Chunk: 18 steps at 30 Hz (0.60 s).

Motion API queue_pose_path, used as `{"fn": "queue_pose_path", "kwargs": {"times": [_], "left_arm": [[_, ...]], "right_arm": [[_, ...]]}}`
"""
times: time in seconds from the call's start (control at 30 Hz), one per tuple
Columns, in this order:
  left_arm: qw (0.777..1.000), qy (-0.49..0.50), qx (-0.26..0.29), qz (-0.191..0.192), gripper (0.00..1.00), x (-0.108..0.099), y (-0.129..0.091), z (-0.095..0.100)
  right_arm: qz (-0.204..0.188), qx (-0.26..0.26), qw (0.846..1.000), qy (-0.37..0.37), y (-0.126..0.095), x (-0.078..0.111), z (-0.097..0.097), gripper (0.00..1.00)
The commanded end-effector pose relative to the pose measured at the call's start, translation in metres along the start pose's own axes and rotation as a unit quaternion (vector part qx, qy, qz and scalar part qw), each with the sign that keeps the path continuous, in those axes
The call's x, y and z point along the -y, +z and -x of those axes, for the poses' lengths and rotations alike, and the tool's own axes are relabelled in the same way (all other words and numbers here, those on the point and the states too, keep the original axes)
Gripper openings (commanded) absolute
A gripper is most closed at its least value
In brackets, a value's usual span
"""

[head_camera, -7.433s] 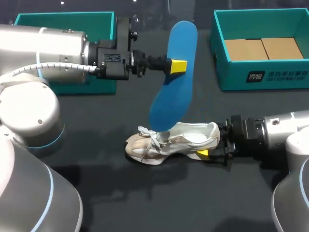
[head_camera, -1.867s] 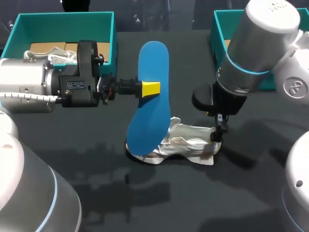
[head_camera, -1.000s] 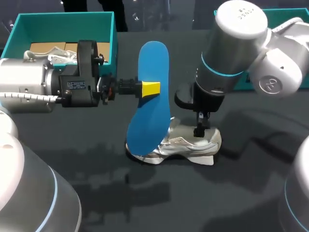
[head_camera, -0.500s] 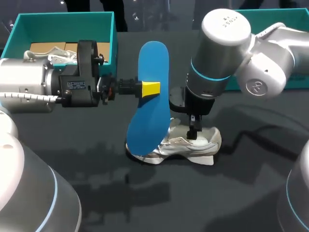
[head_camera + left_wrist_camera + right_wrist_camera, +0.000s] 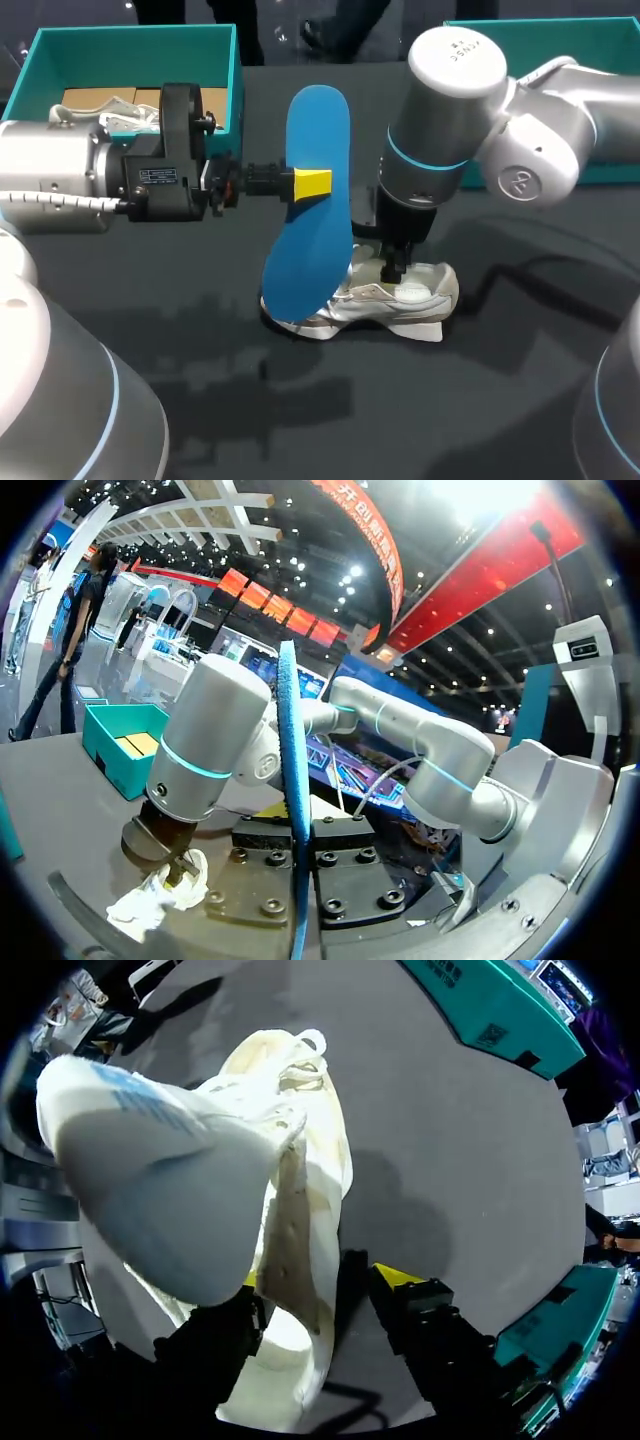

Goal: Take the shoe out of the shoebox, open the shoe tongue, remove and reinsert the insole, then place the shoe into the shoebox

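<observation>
On table (image 5: pixel 200 400), shoe (image 5: pixel 425 297) crosswise, toe left; insole (image 5: pixel 320 130) upright.

Bright overhead glare, soft shadows across dark table (image 5: pixel 470 420)

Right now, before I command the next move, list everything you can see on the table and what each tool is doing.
insole: 1, blue, held upright over the shoe's toe end
shoe: 1, white, mid-table, resting on its sole
left shoebox: 1, teal, far left, something white inside
right shoebox: 1, teal, far right, mostly behind my right arm
table: 1, dark grey
left tool: 1, yellow tips, shut on the insole
right tool: 1, yellow tips, open, astride the shoe's side wall
</observation>
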<state>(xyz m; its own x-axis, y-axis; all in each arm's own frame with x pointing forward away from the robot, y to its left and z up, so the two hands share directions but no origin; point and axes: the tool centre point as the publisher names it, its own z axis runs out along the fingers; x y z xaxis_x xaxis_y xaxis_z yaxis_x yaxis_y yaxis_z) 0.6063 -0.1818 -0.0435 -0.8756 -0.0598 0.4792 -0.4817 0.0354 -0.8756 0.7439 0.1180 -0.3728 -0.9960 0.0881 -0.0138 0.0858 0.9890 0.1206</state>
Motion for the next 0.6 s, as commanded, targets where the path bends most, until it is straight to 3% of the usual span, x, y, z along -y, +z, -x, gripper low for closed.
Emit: {"fn": "queue_pose_path", "kwargs": {"times": [0.03,0.17,0.27,0.43,0.53,0.6], "left_arm": [[1.0,0.0,0.001,-0.001,0.0,-0.0015,0.0007,-0.001],[1.0,0.0,0.001,-0.001,0.0,-0.0015,0.0007,-0.001],[1.0,0.0,0.001,-0.001,0.0,-0.0015,0.0007,-0.001],[1.0,0.0,0.001,-0.001,0.0,-0.0015,0.0007,-0.001],[1.0,0.0,0.001,-0.001,0.0,-0.0015,0.0007,-0.001],[1.0,0.0,0.001,-0.001,0.0,-0.0015,0.0007,-0.001]], "right_arm": [[-0.001,-0.003,1.0,-0.001,0.0041,-0.0008,-0.0042,0.26],[-0.006,-0.007,1.0,0.001,0.0046,0.0,-0.0085,0.15],[-0.01,-0.007,1.0,0.0,0.0037,0.0,-0.0096,0.16],[-0.016,-0.009,1.0,-0.003,0.003,-0.0014,-0.0096,0.37],[-0.018,-0.01,1.0,-0.005,0.0036,-0.0026,-0.0091,0.34],[-0.018,-0.011,1.0,-0.006,0.004,-0.003,-0.0085,0.27]]}}
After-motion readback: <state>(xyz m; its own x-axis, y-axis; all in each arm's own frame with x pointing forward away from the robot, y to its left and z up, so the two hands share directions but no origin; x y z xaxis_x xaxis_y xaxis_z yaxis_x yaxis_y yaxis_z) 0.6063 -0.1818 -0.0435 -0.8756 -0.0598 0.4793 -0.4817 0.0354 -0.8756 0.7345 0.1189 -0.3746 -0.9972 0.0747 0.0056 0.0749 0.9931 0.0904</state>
